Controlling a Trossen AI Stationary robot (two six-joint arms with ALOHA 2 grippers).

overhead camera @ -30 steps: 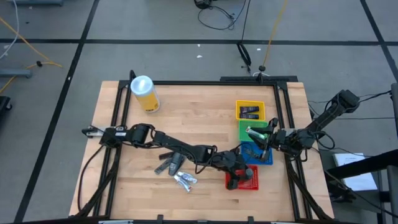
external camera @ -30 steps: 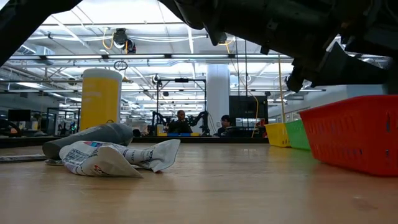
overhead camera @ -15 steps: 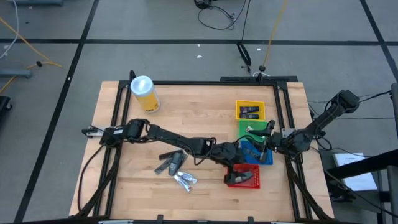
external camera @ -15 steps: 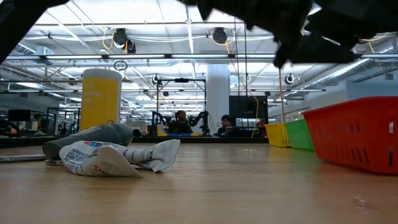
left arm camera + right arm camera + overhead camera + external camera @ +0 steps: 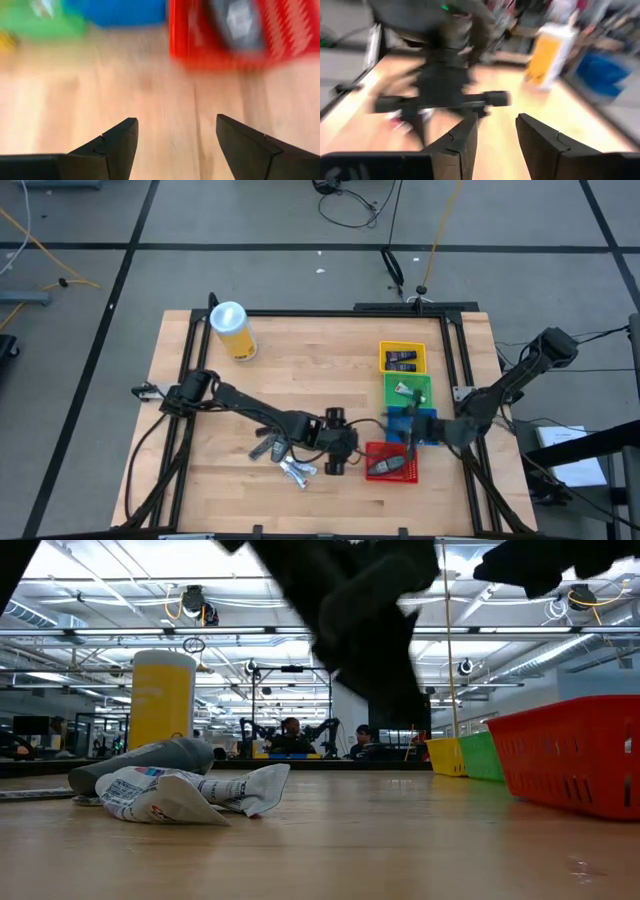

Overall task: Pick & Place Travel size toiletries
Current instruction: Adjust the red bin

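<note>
My left gripper (image 5: 350,450) (image 5: 175,120) hovers open over bare wood, just left of the red tray (image 5: 405,475). A dark grey pack (image 5: 385,467) (image 5: 237,20) lies flat in that tray. My right gripper (image 5: 405,432) (image 5: 497,117) is open above the blue tray (image 5: 428,430) and holds nothing. A white-green tube (image 5: 405,390) lies in the green tray (image 5: 420,402). Dark packs (image 5: 401,361) sit in the yellow tray (image 5: 385,352). On the table lie dark tubes (image 5: 272,446) (image 5: 150,762) and silvery sachets (image 5: 298,470) (image 5: 190,792).
A tall yellow canister with a white lid (image 5: 232,330) (image 5: 162,700) stands near the far left corner. The four trays line the table's right side. A black frame (image 5: 190,350) edges the table. Bare wood lies between the canister and the trays.
My left gripper has drawn back from over the red tray toward the table's left, and a dark pack now shows lying in that tray. My right gripper has moved from above the green tray toward the near edge, over the blue tray; the white-green tube lies in the green tray.
</note>
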